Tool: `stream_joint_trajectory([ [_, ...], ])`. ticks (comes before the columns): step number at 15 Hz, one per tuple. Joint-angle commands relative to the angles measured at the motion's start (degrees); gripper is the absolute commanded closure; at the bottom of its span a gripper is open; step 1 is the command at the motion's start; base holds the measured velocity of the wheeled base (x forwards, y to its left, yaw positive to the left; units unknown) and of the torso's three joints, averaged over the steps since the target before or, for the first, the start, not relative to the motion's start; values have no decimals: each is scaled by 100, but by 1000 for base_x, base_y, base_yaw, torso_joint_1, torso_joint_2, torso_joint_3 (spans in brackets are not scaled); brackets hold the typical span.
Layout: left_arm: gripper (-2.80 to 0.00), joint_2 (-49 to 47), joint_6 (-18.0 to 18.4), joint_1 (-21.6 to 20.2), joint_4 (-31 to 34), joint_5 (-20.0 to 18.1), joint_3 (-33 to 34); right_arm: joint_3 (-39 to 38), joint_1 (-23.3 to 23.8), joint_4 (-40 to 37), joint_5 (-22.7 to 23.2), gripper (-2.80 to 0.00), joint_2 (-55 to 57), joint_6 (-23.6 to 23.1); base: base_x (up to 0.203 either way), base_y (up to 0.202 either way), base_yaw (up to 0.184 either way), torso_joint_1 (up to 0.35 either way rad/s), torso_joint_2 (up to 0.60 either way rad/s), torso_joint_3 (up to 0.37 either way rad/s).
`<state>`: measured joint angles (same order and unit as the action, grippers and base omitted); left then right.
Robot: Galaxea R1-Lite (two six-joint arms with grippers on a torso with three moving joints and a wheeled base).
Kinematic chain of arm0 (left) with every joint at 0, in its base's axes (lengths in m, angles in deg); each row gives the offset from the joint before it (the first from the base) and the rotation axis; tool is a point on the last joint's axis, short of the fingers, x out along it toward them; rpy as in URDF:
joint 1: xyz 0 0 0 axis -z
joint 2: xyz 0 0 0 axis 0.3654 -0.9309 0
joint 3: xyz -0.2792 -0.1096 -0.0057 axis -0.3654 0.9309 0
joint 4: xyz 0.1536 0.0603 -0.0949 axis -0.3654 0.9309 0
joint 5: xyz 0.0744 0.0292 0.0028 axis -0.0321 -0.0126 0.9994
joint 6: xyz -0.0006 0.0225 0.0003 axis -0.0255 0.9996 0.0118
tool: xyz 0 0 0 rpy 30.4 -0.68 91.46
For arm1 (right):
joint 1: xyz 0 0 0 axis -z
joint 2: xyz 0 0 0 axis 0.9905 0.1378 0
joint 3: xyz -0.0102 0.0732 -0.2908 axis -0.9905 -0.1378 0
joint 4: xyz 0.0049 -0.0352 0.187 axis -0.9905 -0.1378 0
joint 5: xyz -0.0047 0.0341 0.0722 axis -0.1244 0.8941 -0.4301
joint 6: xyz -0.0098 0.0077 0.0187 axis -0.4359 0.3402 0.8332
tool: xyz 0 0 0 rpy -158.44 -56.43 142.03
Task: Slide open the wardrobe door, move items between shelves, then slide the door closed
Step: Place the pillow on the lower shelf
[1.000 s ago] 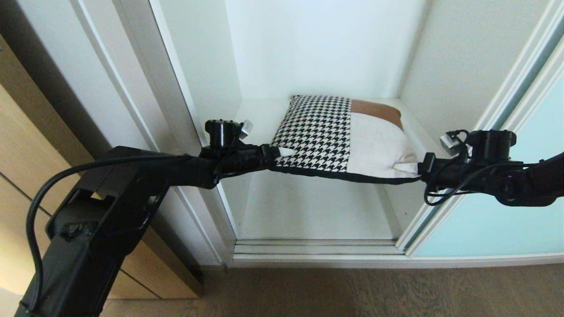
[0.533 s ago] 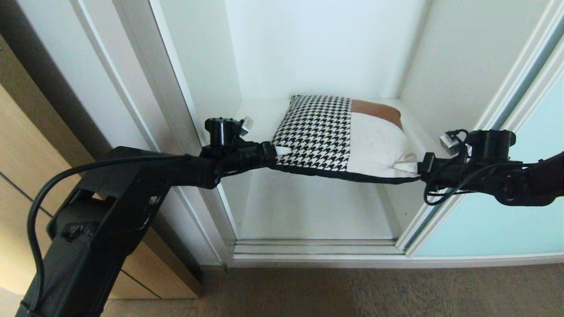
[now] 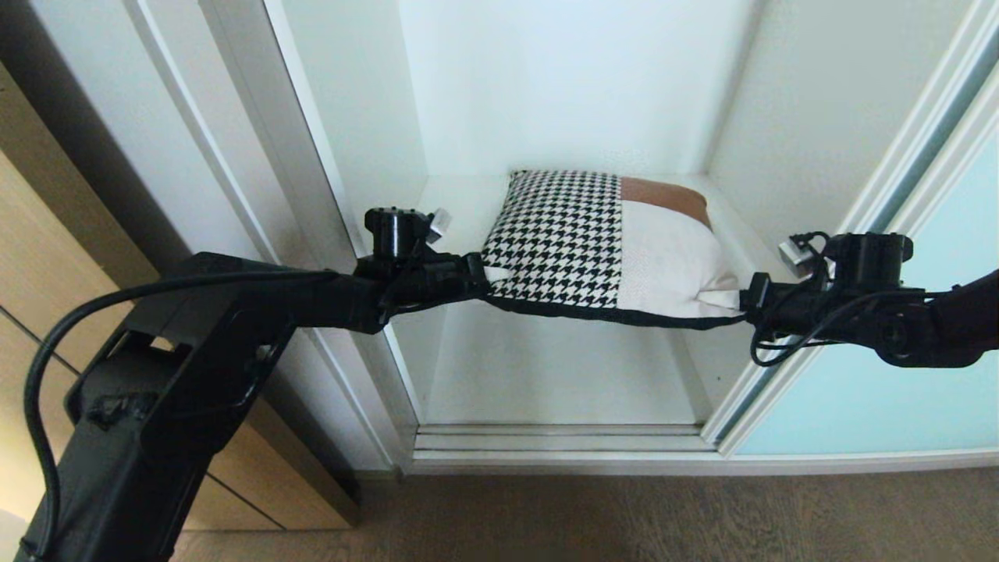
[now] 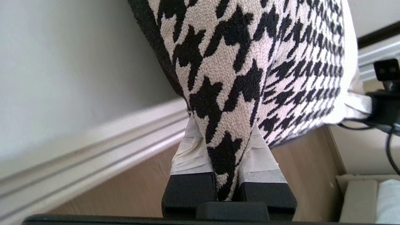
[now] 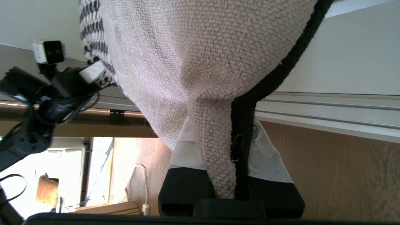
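The cushion [image 3: 601,242], houndstooth on its left half with cream and rust-brown on the right, lies on the upper white shelf [image 3: 460,204], its front edge reaching past the shelf's lip. My left gripper [image 3: 495,275] is shut on the near left houndstooth corner [image 4: 250,62], the fabric pinched between the taped fingers [image 4: 190,150]. My right gripper [image 3: 722,299] is shut on the near right cream corner [image 5: 187,47] with its black piping. The lower shelf [image 3: 546,375] is bare. The sliding wardrobe door [image 3: 897,382] stands slid aside at the right.
The white wardrobe frame post [image 3: 312,234] runs close beside my left arm. A light wood cabinet [image 3: 39,265] stands at the far left. The door track [image 3: 562,441] and the grey wood-grain floor [image 3: 624,515] lie below the opening.
My left gripper has closed from open onto the cushion's near left corner. The right gripper has kept its hold and the cushion has barely shifted.
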<state>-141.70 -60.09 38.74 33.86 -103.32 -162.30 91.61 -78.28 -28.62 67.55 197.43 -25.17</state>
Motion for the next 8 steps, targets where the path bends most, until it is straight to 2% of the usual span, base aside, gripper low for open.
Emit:
stream_joint_trajectory([
  [1,0,314,-4,16,-28,-26,279,-23,-2,1,22,0,-51,4,0,0,0,0,0,0],
  [4,0,840,28,60,-44,-20,1010,-256,1,8,-7,0,-380,-5,0,0,0,0,0,0],
  [8,0,1901,46,256,-58,35,2361,-861,0,40,-9,0,-947,-15,0,0,0,0,0,0],
])
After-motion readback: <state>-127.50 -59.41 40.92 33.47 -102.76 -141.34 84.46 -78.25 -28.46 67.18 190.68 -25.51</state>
